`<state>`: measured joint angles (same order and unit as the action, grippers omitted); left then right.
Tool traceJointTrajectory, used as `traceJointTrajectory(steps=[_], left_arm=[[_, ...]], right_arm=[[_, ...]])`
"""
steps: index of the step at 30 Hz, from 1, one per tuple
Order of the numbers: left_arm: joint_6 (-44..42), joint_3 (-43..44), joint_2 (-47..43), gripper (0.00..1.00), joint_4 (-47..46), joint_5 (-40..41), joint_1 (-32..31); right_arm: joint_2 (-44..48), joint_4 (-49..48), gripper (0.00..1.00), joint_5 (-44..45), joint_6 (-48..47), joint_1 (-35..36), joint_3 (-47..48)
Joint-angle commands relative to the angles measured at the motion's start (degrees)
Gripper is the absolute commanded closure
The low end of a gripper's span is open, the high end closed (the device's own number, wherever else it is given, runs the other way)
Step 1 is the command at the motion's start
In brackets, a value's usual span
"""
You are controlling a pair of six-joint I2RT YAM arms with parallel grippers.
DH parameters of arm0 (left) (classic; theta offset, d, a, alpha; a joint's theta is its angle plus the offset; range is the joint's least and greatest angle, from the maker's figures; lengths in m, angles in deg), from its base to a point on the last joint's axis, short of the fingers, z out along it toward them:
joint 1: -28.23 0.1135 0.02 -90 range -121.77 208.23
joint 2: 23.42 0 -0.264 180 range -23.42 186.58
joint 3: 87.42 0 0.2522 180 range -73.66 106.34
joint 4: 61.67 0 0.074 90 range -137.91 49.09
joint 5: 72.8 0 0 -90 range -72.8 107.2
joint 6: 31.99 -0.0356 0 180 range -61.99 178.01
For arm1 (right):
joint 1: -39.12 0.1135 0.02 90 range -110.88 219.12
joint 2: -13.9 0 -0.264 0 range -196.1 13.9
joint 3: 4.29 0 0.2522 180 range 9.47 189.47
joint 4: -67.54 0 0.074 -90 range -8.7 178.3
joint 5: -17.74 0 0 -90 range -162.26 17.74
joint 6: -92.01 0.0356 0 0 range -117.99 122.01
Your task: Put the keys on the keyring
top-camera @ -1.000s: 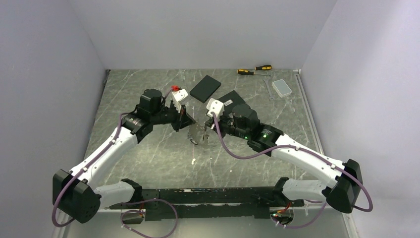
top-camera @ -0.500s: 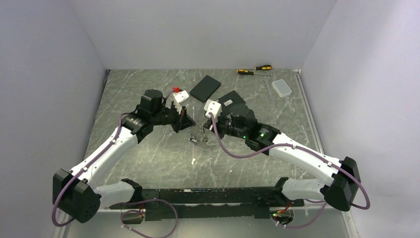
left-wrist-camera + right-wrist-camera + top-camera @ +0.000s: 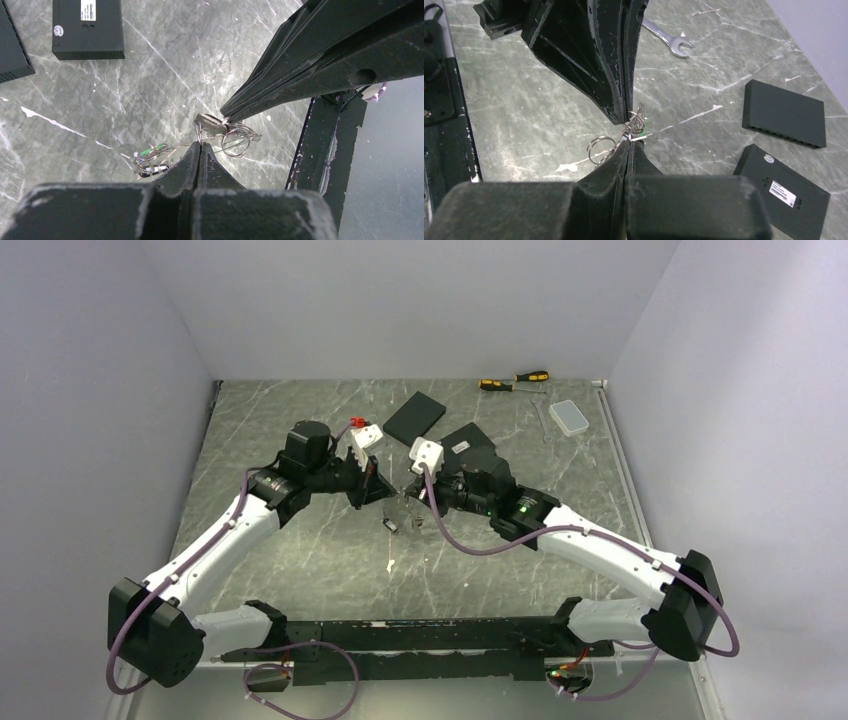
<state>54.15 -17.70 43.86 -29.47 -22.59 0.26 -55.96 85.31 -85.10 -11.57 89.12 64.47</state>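
Basically mid-threading, both arms meeting over the middle of the table, everything lifted clear of the surface.

Left hand: fully pinched, a thin grey wire coming out of its tips. That looks like the keyring, held so the loop is steady and off the table for the other arm to work on.

Right hand: also fully closed, tips just beside the left hand's. It seems to have a silver key by the head. The exact contact is hard to read because the wire and metal overlap.

Other keys, one green-headed, hang in a bunch below and left of the pinch. They are probably on the loop already, but I can't confirm it. A small split ring dangles just by the right hand's tips.

The hands come in tip to tip from opposite sides, likely so one anchors the wire while the other feeds the key's hole onto it.

Judgement: partly done. The next move needs fine alignment of hole to wire end. The risk is that the wire flexes or the key twists in the pinch.

Clutter well away from the work: black boxes, screwdrivers, wrench.
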Motion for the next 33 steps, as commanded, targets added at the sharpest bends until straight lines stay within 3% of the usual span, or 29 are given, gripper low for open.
traceJointTrajectory(steps=[1, 33], left_arm=[[-0.47, 3.33, -0.41, 1.00, -1.78, -2.74, -0.31], [-1.76, 3.27, -1.28, 1.00, -0.32, -0.13, -1.50]], right_arm=[[-0.14, -5.76, 1.00, -2.32, 1.85, -0.32, 0.93], [2.30, -9.01, 1.00, -6.12, 6.01, -2.54, -2.95]])
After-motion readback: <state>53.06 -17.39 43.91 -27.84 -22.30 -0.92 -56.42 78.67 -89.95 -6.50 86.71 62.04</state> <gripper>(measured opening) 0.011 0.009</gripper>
